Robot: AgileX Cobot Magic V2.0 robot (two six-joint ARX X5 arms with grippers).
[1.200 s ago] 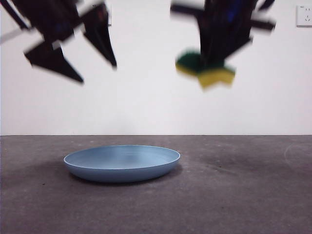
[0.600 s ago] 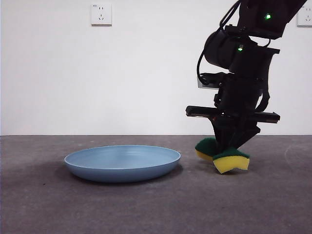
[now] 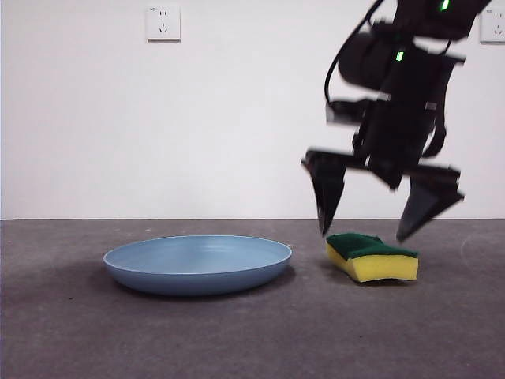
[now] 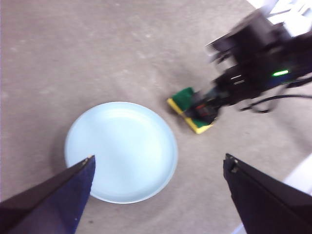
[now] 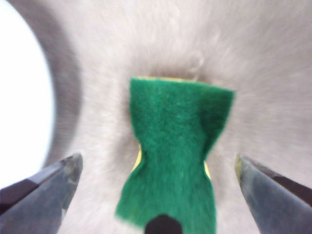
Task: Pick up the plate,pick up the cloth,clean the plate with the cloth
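The light-blue plate lies flat on the grey table, left of centre in the front view; it also shows in the left wrist view. The cloth, a yellow sponge with a green top, lies on the table just right of the plate. My right gripper hangs open just above the cloth, one jaw on each side, not touching it. In the right wrist view the cloth lies between the spread jaws. My left gripper is open high above the plate, out of the front view.
A white wall with a socket stands behind the table. A second socket is at the top right. The table surface is grey and bare in front of the plate.
My right gripper came down with the cloth, let it go onto the table and opened, now lifting slightly. The left gripper has left the front view.
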